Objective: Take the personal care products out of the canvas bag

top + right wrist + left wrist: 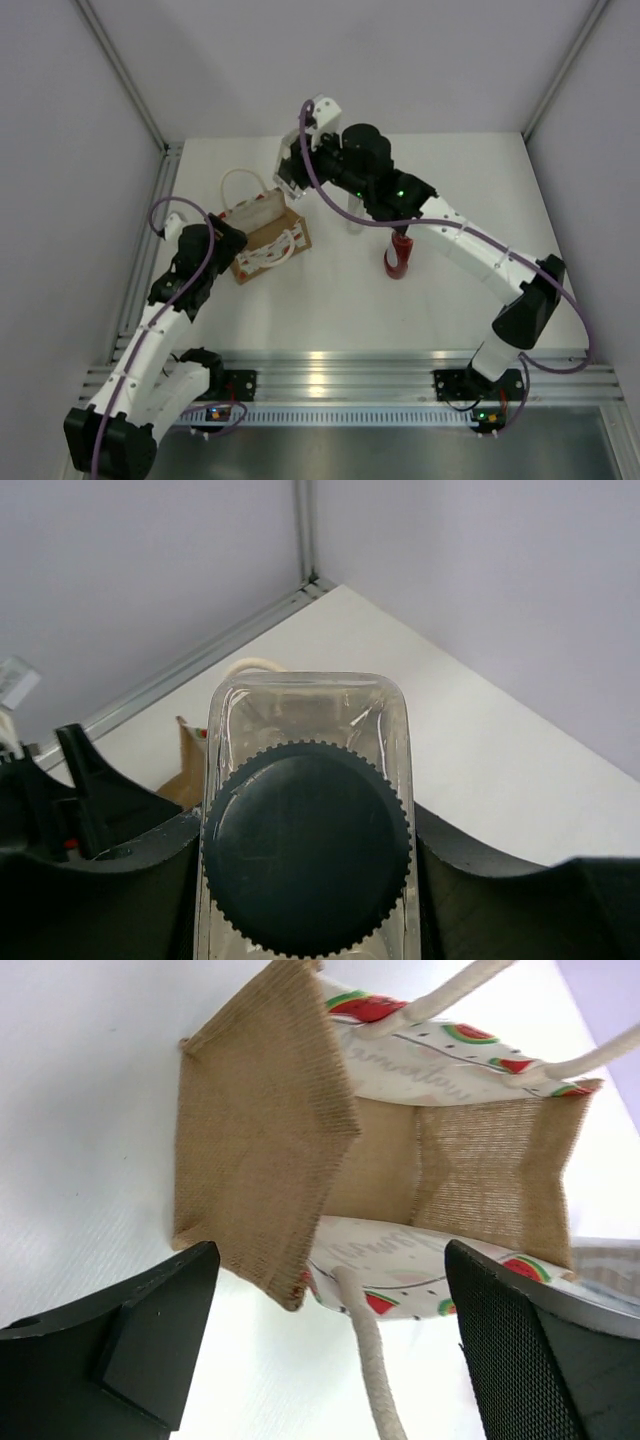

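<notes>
The canvas bag (268,238) lies at the back left of the table, tan with white printed sides and rope handles. In the left wrist view its open mouth (270,1140) faces me and no product shows inside. My left gripper (228,240) is open just in front of the bag, and a rope handle (365,1350) runs between its fingers (330,1260). My right gripper (350,205) is shut on a clear bottle with a dark ribbed cap (305,850), held tilted above the back right of the bag (185,770). The red bottle (399,256) stands on the table. The white tube shows in part behind my right arm; the beige bottle is not in view.
Grey walls close in the table on the left, back and right. A metal rail (160,210) runs along the left edge and an aluminium rail (330,375) along the front. My right arm (470,250) crosses above the red bottle.
</notes>
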Robot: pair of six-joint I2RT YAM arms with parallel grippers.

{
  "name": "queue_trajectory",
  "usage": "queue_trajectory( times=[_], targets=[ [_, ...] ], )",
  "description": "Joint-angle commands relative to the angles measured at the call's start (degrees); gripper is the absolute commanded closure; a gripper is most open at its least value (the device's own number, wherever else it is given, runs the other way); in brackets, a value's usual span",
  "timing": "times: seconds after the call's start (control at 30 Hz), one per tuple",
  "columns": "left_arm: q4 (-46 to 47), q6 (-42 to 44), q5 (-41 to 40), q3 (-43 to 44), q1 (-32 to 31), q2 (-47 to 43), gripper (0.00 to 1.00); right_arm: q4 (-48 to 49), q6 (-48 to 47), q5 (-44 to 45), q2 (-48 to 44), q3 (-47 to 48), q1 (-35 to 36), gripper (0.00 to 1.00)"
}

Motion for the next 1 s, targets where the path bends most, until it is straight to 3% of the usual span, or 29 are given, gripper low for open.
queue_trajectory(
  times=[0.0,0.43,0.7,0.97],
  targets=[
    [2.12,2.77,0.86,3.66,0.08,-2.92,0.02,4.95,-2.79,2.46,-9.62,0.94,-3.90,1.00],
    [-5.61,11.11,1.92,11.65,0.08,-12.49,0.02,2.49,0.89,3.69,-23.59,-14.78,-25.43,1.00],
    [-15.98,21.75,-0.18,20.10,0.08,-12.50,0.02,2.48,5.81,10.90,-28.96,-27.26,-38.52,1.00],
    [-21.96,26.42,-10.20,18.79,-0.01,-16.27,0.02,11.87,6.86,11.34,-29.93,-43.77,-39.86,1.00]
  ],
)
